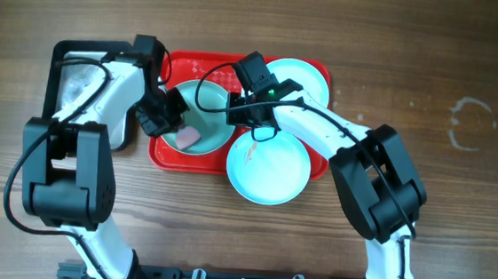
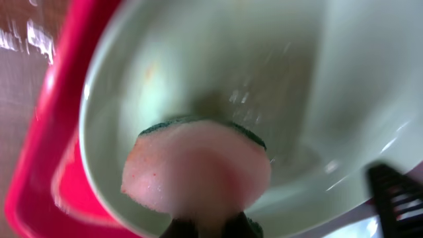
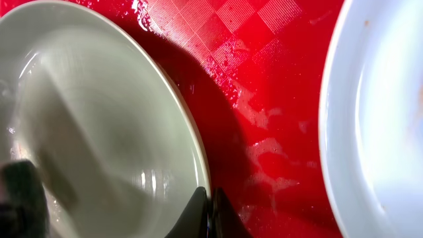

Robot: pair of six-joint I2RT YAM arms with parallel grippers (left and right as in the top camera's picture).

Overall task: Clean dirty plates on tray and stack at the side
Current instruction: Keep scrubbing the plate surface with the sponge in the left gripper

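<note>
Closest to the robot's base, the front plate (image 1: pixel 267 169) lies half over the near rim of the tray (image 1: pixel 160 155). It shows a faint brownish smear, and neither gripper is on it.

One step further in comes the action. The held plate (image 1: pixel 215 123) sits on the left half of the tray, and both arms are on it. The right gripper (image 3: pixel 210 213) reaches in from the plate's right side, its fingers pinched tight on the rim. The dark shadow under that rim suggests this side is raised off the red surface.

The left gripper (image 2: pixel 205 228) is clamped on a pink sponge (image 2: pixel 198 168) with a green backing, pressed into the plate's near-left part. So the unscrubbed surface lies ahead of the left fingers, toward the far rim and the right gripper's pinch. The sweeping looks like the left arm's job, while the right arm only steadies.

Further back, the far plate (image 1: pixel 305 80) rests at the tray's far right corner, untouched. Beside the tray on the left sits a metal pan (image 1: pixel 75 86). Nothing is stacked at the side yet.
</note>
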